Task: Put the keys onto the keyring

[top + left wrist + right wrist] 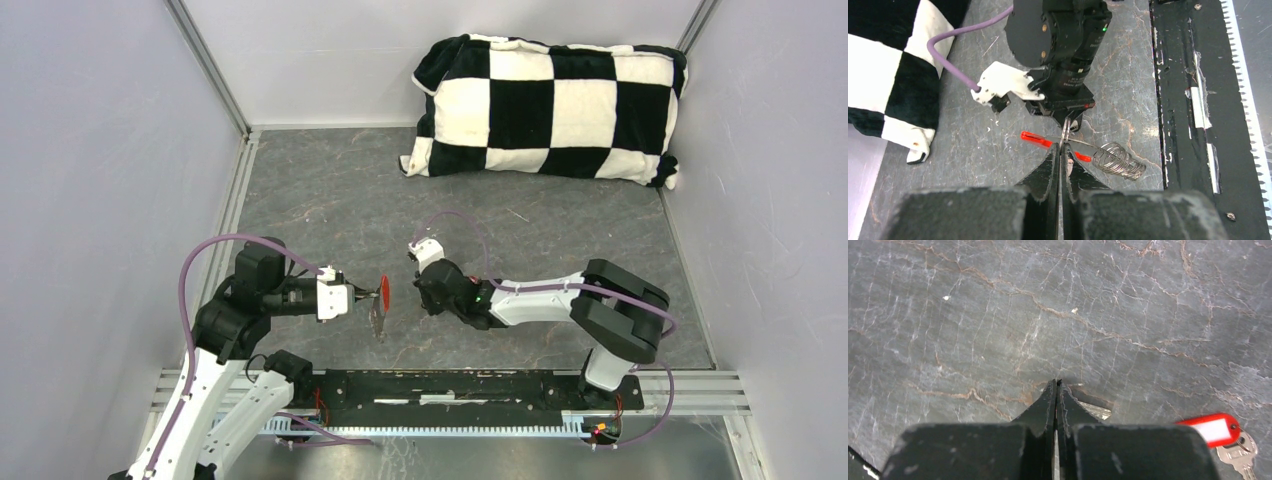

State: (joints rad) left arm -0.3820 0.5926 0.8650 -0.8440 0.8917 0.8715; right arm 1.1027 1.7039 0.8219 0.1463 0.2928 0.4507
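Closest in, my left jaws are clamped shut on the edge of the keyring (pixel 1083 157), its red fob (pixel 1036 138) running toward 10 o'clock and its coil of silver rings (pixel 1119 161) at 3 o'clock. My right jaws are pressed together just at 12 o'clock of that fob, pointing at the bench (pixel 1048 315), and a sliver of silver metal (pixel 1096 411) shows beside their tips; I cannot tell whether it is caught. Seen from my right wrist, the red-headed key (pixel 1215 430) lies flat at 4 o'clock.

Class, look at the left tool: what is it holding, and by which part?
The left tool holds the keyring, pinched by a thin silver ring next to its flat red fob; the other silver rings hang free.
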